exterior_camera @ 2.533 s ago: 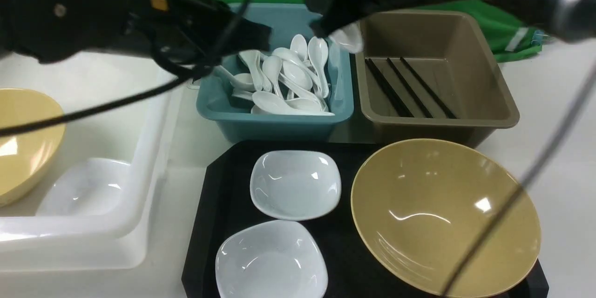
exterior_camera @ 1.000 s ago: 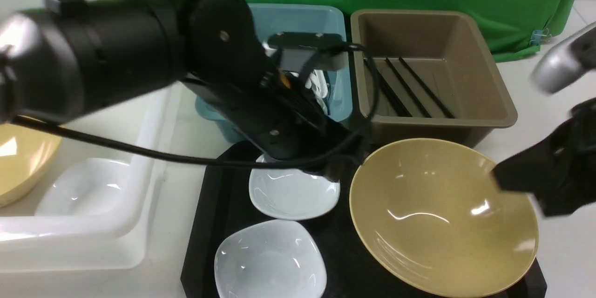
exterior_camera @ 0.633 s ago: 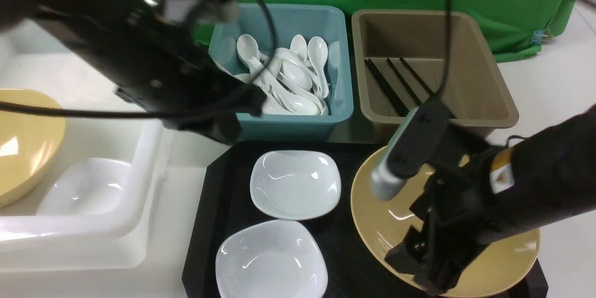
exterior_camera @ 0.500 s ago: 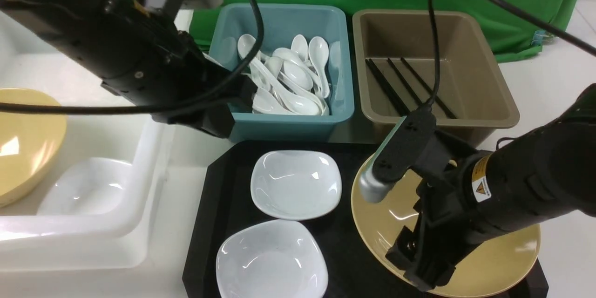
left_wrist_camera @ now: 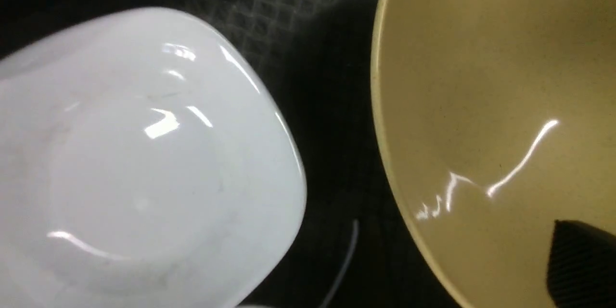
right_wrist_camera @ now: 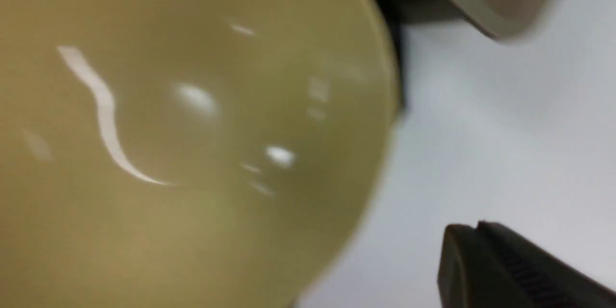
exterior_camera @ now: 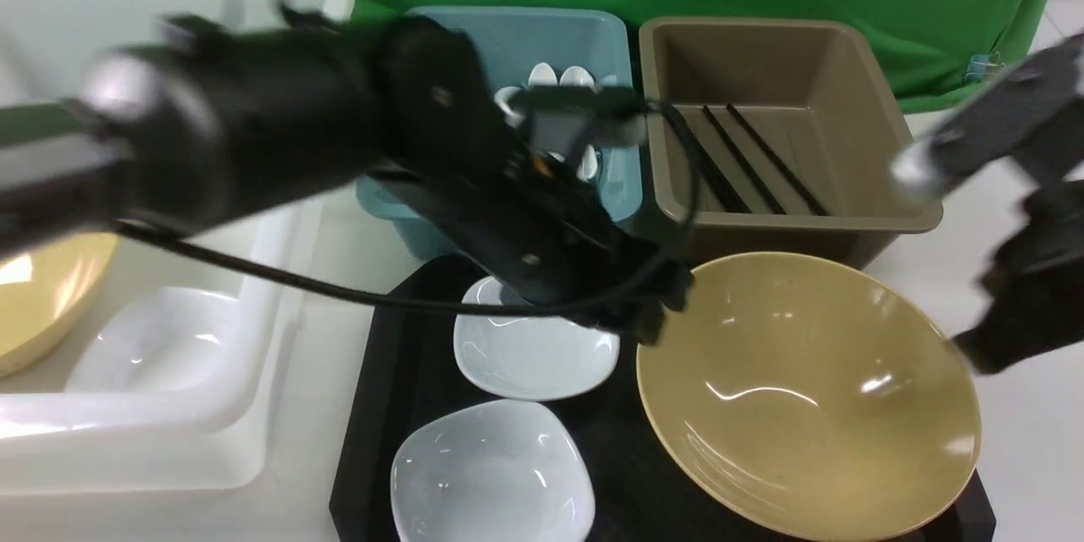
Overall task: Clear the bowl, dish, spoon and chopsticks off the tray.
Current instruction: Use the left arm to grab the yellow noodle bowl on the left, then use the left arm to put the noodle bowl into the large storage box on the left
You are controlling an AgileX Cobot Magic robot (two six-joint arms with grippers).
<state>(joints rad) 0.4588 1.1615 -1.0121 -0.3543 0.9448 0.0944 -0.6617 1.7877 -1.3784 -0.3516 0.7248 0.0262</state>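
Front view: bowl (exterior_camera: 809, 394) looks big, slippery (might break); pinch its rim. Right gripper (right_wrist_camera: 469, 233) closed, empty; left gripper (exterior_camera: 656, 313) open, empty.

One black tray (exterior_camera: 381, 373). Three tubs: white tub (exterior_camera: 271, 339), teal tub (exterior_camera: 550, 34), brown tub (exterior_camera: 762, 59). Two yellow bowls: big bowl (exterior_camera: 804, 394) on the tray, second bowl (exterior_camera: 47, 292) at far left. Three white dishes: far dish (exterior_camera: 533, 356) and near dish (exterior_camera: 491, 478) on the tray, tub dish (exterior_camera: 152, 347) in the white tub. Three black chopsticks (exterior_camera: 743, 159). White spoons (exterior_camera: 577, 76) partly hidden, at least three, full count unclear
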